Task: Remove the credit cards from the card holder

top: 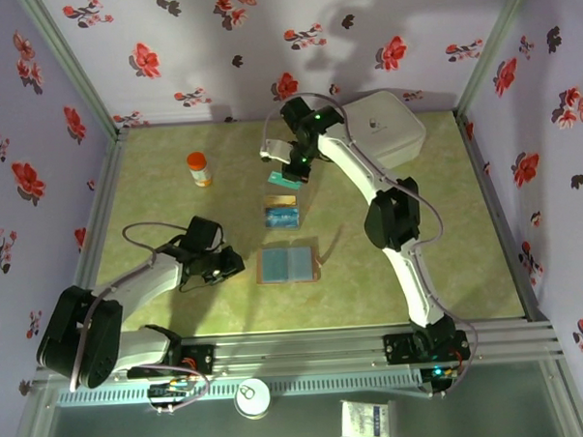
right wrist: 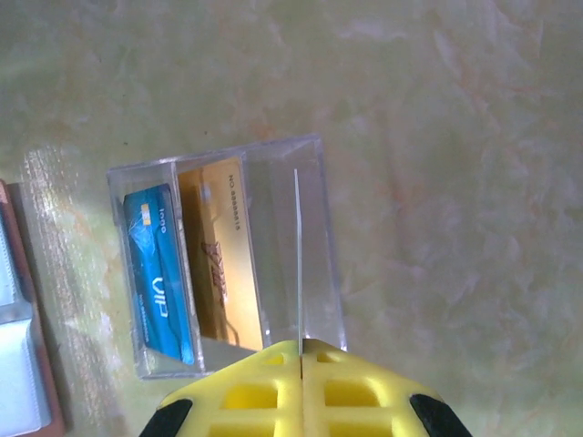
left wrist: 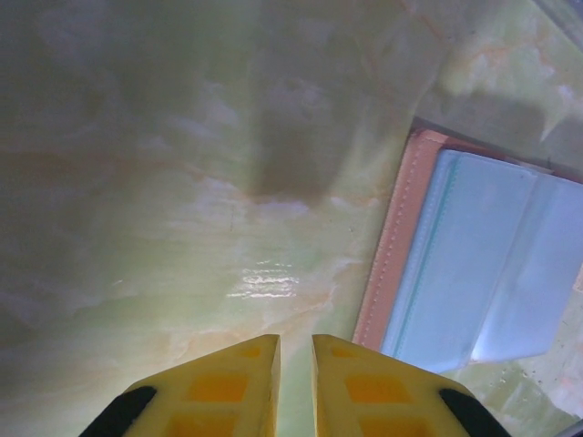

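Low and folded by the table's (top: pixel 449 270) near-left corner, the left arm points the left gripper (left wrist: pixel 296 344) down at bare surface just beside the open card holder (top: pixel 289 264), jaws a narrow slit, holding nothing. Beyond, mid-table, a clear tray (right wrist: pixel 219 150) holds a blue card (right wrist: pixel 159 273) and a gold card (right wrist: pixel 219 255). The right arm arches from the near edge, its right gripper (right wrist: pixel 299 346) above the tray, pinching a thin card (right wrist: pixel 297 255) edge-on

Mid-table: card holder (top: pixel 290 264) lying open; tray (right wrist: pixel 317 228) just behind it, 2 credit cards (right wrist: pixel 159 273) inside; pill bottle (top: pixel 200 169) back-left, box (top: pixel 389 127) back-right; left gripper (top: pixel 237 264) just left of card holder.
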Controlling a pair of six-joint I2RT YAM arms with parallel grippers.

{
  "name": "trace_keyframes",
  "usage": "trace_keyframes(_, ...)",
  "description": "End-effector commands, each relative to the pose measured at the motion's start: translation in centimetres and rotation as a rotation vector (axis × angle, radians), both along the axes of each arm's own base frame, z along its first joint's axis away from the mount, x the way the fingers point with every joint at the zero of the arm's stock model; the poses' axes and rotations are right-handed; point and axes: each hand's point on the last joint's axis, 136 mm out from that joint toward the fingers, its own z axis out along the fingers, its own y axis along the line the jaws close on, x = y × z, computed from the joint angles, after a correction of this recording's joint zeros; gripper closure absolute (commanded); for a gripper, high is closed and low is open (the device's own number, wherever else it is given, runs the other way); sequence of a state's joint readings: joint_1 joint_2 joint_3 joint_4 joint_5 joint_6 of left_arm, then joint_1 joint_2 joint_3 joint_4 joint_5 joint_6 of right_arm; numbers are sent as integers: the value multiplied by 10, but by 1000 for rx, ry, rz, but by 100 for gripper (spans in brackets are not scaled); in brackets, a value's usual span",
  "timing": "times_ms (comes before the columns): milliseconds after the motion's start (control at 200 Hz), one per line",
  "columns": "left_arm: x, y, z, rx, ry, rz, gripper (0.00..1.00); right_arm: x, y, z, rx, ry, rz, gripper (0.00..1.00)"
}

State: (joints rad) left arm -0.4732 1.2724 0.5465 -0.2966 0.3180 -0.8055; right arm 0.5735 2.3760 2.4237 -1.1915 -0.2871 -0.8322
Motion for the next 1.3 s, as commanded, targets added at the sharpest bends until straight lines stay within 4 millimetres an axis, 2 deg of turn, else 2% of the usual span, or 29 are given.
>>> trace_keyframes(0, -2, 3, -6, 7, 20, 4, 84, 1, 2, -1, 16, 8, 32, 100)
trace_keyframes(205, 1, 3, -7, 4, 20, 11, 84, 9, 8, -15, 23, -5, 51, 100)
trace_keyframes(325, 1, 3, -10, 8, 29, 9, 84, 10, 6, -19, 12, -3, 51, 89)
trace_keyframes(405, 2, 2, -11, 7, 33, 7, 84, 18, 4, -17, -2, -39, 35, 82)
trace_keyframes(495, 3, 2, -12, 10, 31, 2, 84, 35, 1, -10, -1, -101, -19, 81)
trace_keyframes(590, 4, 2, -13, 9, 33, 3, 84, 43, 1, -3, 23, -125, -45, 81)
trace_keyframes(885, 9, -6, -8, -21, 23, -18, 84, 43, 5, 2, 68, -97, -116, 82)
trace_keyframes(1030, 15, -10, 3, -46, -5, -25, 85, 42, 5, 17, 149, -71, -258, 82)
trace_keyframes(1145, 18, -15, 11, -70, -24, -25, 86, 38, 0, 29, 225, -43, -436, 80)
trace_keyframes(1155, 18, -15, 11, -72, -27, -25, 85, 36, -2, 24, 222, -28, -454, 79)
trace_keyframes(1295, 18, -22, 20, -102, -52, -27, 87, 17, -14, 32, 324, 44, -681, 77)
